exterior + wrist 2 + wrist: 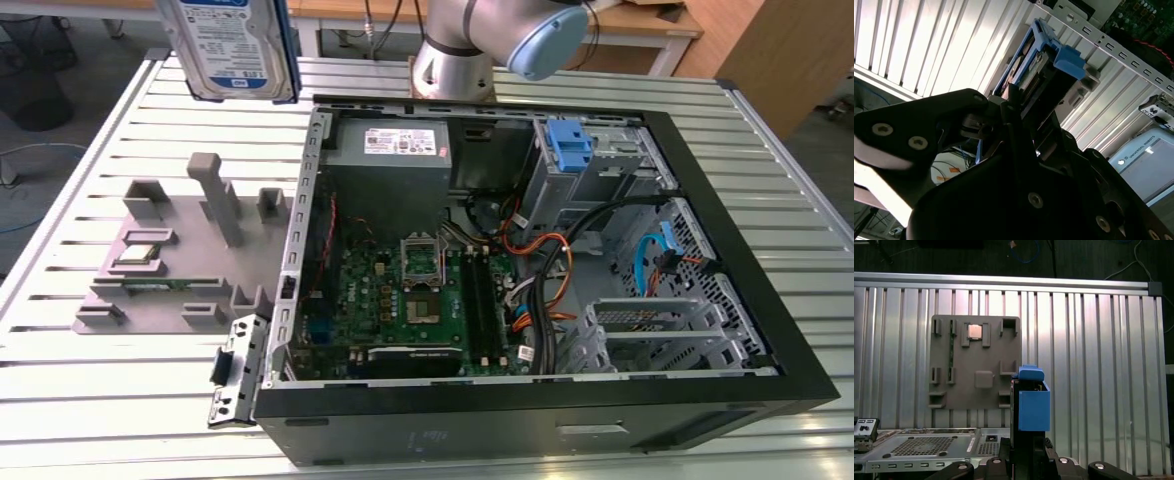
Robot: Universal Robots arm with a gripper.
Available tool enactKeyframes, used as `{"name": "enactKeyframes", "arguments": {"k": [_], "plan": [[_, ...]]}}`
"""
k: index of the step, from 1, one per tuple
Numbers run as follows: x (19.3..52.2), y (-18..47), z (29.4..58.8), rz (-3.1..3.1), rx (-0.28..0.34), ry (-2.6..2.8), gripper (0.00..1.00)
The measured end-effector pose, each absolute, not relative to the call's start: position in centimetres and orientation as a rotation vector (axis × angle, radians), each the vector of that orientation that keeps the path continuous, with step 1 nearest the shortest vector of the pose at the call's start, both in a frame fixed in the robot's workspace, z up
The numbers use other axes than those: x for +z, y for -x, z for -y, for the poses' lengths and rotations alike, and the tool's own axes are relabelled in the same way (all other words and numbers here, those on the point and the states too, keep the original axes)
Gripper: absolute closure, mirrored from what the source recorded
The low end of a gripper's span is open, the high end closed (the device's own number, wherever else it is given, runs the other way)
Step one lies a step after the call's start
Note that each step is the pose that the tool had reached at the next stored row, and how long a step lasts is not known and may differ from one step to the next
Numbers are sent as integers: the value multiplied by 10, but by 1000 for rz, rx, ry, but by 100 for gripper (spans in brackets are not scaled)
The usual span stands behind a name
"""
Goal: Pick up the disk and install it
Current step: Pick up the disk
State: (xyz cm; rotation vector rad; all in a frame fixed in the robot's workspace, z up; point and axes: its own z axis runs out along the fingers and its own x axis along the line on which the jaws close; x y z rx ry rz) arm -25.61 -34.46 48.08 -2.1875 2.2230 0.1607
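Observation:
The disk, a silver hard drive with a white-and-blue label in a blue bracket, hangs upright in the air over the far left of the slatted table in the exterior view. In both wrist views my gripper is shut on the lower end of the disk, seen edge-on, with its black fingers clamped on either side. It is held well above the table, beside the open computer case.
The case lies on its side with the motherboard, cables, grey power supply and a drive cage with a tall blue latch exposed. A grey parts fixture stands on the exterior view's left. The arm's base is behind the case.

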Motion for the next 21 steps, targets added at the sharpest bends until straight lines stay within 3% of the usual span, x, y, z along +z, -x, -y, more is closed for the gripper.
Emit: {"name": "enactKeyframes", "arguments": {"k": [21], "plan": [[480,246,345,-2223,161,2187,65]]}}
